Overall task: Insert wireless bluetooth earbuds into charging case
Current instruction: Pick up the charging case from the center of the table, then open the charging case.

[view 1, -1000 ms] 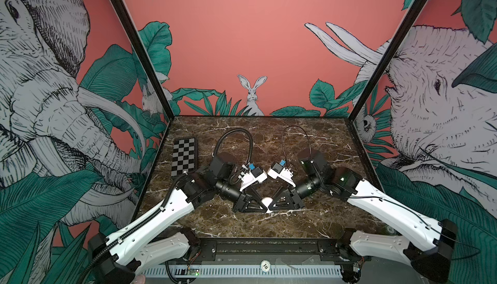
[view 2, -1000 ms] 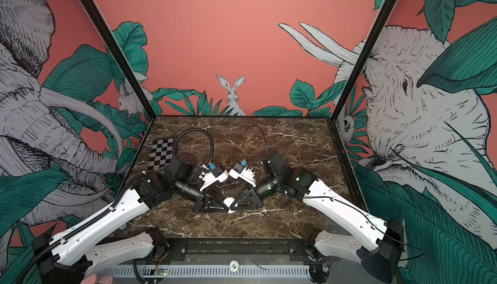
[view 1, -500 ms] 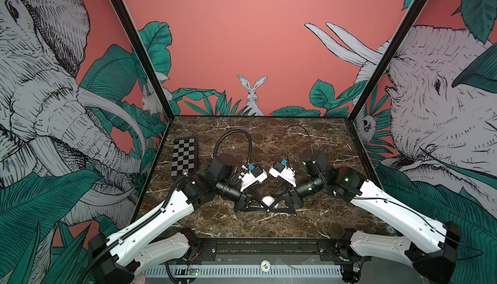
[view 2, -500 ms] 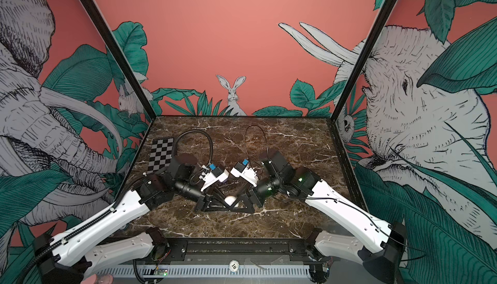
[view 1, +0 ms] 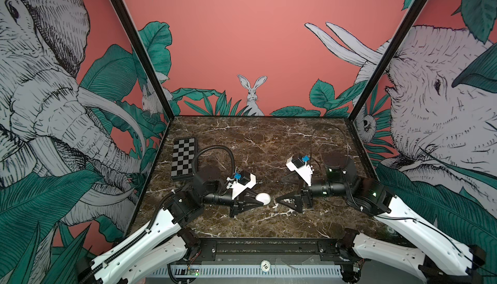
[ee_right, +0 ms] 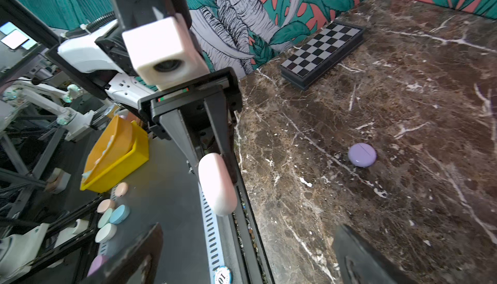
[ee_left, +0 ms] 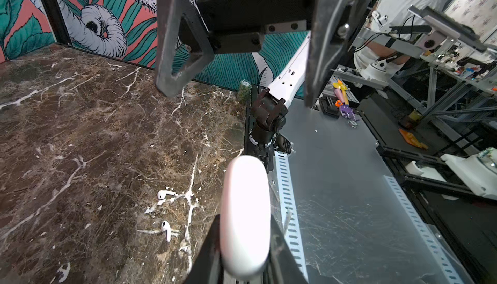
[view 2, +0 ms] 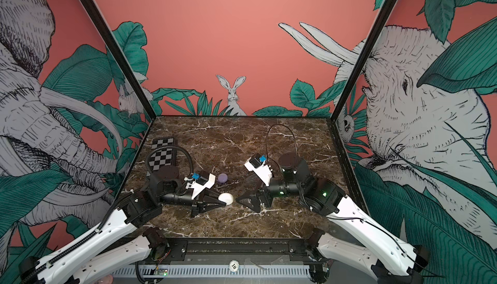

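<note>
A white charging case (view 1: 263, 198) (view 2: 226, 198) hangs well above the marble, with my left gripper (view 1: 262, 202) (ee_left: 244, 223) shut on it; the case (ee_left: 244, 215) shows edge-on, and whether its lid is open is not clear. My right gripper (view 1: 281, 192) (ee_right: 247, 242) stands open and empty, a short way right of the case (ee_right: 217, 184). In the left wrist view two white earbuds (ee_left: 164, 194) (ee_left: 166, 230) lie loose on the marble below the held case. A lilac case (view 2: 222, 178) (ee_right: 362, 154) rests closed on the table behind my left gripper.
A small checkerboard (view 1: 183, 160) (ee_right: 322, 51) lies at the back left by the wall. The black front rail (view 1: 269, 245) edges the table. A yellow bin (ee_right: 115, 150) and several coloured cases sit off the table beyond it.
My right gripper has opened wide and drawn back to the right, away from the white case. My left gripper still holds the case in about the same place.
</note>
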Action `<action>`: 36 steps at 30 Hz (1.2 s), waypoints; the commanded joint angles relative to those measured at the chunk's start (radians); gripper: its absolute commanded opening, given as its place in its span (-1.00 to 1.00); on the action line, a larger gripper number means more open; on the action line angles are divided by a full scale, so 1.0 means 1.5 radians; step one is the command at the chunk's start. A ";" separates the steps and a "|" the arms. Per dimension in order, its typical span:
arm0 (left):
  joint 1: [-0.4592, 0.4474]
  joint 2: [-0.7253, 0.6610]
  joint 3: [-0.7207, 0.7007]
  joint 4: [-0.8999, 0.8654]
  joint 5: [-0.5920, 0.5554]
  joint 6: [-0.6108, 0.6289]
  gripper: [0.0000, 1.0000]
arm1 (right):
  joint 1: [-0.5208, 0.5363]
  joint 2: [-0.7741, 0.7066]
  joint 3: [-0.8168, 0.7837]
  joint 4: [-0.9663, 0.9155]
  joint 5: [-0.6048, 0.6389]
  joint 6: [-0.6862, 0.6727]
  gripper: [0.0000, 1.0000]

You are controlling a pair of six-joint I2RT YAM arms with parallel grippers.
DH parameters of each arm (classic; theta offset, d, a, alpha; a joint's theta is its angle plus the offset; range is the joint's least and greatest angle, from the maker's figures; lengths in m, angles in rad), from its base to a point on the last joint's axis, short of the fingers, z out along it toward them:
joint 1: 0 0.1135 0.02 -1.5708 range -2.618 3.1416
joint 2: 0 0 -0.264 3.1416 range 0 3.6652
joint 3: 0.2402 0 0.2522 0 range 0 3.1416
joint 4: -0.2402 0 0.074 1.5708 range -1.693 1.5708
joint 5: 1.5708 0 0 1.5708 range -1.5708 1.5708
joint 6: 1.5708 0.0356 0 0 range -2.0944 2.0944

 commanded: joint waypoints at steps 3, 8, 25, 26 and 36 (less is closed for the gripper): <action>-0.001 -0.068 -0.060 0.050 -0.024 0.143 -1.00 | 0.024 -0.013 -0.003 0.044 0.097 -0.040 0.96; 0.000 -0.085 -0.103 0.062 -0.055 0.197 -1.00 | 0.090 -0.003 -0.012 0.044 0.209 -0.087 0.96; 0.002 -0.151 -0.191 0.111 -0.129 0.272 -1.00 | 0.327 0.047 -0.083 0.162 0.565 -0.270 0.96; 0.002 -0.149 -0.190 0.111 -0.129 0.273 -1.00 | 0.336 0.053 -0.086 0.172 0.579 -0.281 0.96; 0.002 -0.160 -0.200 0.104 -0.129 0.293 -1.00 | 0.387 0.098 -0.094 0.226 0.676 -0.318 0.96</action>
